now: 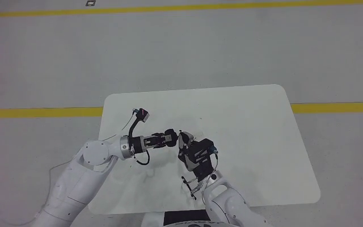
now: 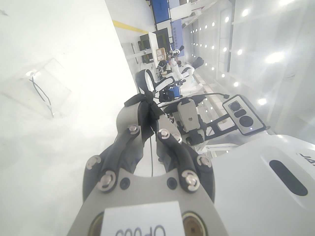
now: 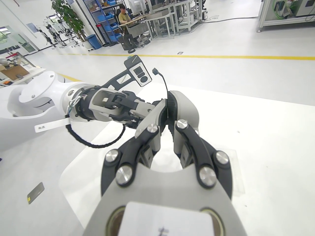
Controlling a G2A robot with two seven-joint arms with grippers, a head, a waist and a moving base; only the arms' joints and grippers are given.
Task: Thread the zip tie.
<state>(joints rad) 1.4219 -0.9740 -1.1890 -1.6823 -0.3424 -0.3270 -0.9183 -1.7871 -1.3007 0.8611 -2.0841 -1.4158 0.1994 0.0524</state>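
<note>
A thin black zip tie is held between both grippers above the white table. My right gripper is shut on its strap, and the square head curves up free above the fingers. My left gripper comes in from the side, tip to tip with the right one, and is shut on the strap, which runs back between its fingers. In the top view the left gripper and right gripper meet near the table's middle.
A clear plastic bag with another black tie inside lies flat on the table beside the grippers. Its clear edge shows under the right gripper. The table's right half is bare.
</note>
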